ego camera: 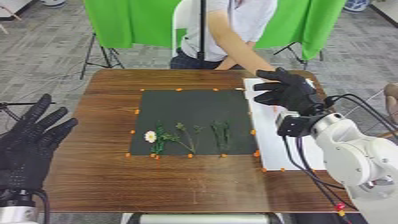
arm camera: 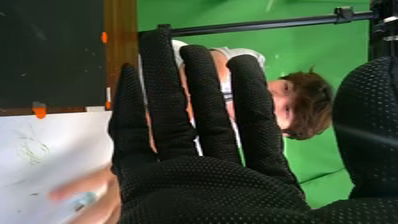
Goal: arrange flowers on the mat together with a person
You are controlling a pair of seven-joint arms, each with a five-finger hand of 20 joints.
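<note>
My right hand (ego camera: 289, 92) is above the upper part of the white sheet (ego camera: 289, 157), its fingers pointing left. In the right wrist view, my right hand (arm camera: 204, 185) has straight fingers and holds nothing. My left hand (ego camera: 27, 145) is at the table's left edge with its fingers spread. On the dark mat (ego camera: 182, 105) lie a white flower (ego camera: 150, 136) with green stems beside it, a branching green sprig (ego camera: 187, 137) and thin green stems (ego camera: 221, 136). A person's hand (arm camera: 93, 195) is low over the white sheet (arm camera: 44, 150), where faint green bits show.
The brown table (ego camera: 178, 185) carries small orange markers (ego camera: 190, 155) around the mat and sheet. The person sits across the table, one arm (ego camera: 240, 47) reaching over its far right. A black pole (ego camera: 202, 30) rises at the far edge.
</note>
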